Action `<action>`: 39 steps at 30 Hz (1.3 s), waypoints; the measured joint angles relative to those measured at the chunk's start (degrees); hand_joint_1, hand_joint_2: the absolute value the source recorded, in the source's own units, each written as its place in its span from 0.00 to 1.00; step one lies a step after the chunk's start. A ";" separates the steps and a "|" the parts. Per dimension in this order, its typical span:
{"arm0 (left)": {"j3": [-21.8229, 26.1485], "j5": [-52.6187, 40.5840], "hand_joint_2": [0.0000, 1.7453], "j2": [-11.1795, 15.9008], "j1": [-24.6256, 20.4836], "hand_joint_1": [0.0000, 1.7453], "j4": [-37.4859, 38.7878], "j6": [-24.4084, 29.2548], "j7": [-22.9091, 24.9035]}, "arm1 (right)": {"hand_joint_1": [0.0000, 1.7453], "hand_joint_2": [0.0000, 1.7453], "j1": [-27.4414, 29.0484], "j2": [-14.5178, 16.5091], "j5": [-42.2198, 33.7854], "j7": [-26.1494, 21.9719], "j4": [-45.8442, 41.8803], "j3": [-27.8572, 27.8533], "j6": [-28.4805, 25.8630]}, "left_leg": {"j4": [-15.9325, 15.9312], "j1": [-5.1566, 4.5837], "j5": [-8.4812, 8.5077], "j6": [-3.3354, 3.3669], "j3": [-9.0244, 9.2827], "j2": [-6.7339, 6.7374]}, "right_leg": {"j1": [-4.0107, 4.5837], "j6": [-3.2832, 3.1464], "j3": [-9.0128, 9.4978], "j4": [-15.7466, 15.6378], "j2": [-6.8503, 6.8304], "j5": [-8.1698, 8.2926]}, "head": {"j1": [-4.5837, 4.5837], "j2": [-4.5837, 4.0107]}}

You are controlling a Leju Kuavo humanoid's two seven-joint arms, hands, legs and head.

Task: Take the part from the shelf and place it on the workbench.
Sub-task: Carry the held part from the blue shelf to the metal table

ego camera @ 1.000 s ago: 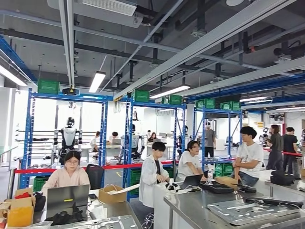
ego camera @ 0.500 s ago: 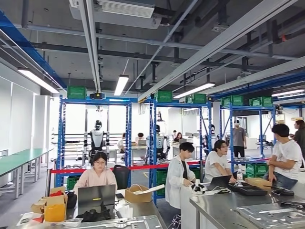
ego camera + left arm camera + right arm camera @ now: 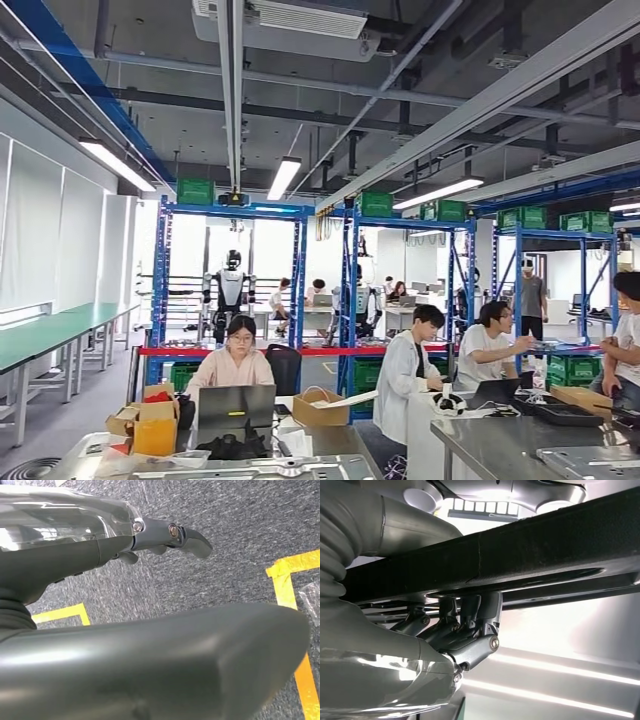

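Workshop view panned further left

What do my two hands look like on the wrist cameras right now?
The left hand has a glossy silver shell, a thick smooth grey thumb and dark grey fingers with small metal pins at the hinges. The right hand has a grey ribbed cover at the wrist, the same glossy silver shell and dark fingers with a metal pin.
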 joint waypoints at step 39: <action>0.01 0.01 1.00 -0.49 -0.13 0.00 0.02 -0.22 -0.38 | 1.00 1.00 -1.27 0.43 0.04 -0.07 -0.13 -0.01 0.00 | 0.34 0.11 -1.10 -0.97 0.30 -0.52 | 1.22 -2.45 6.01 -15.82 0.40 7.51 | -0.02 0.00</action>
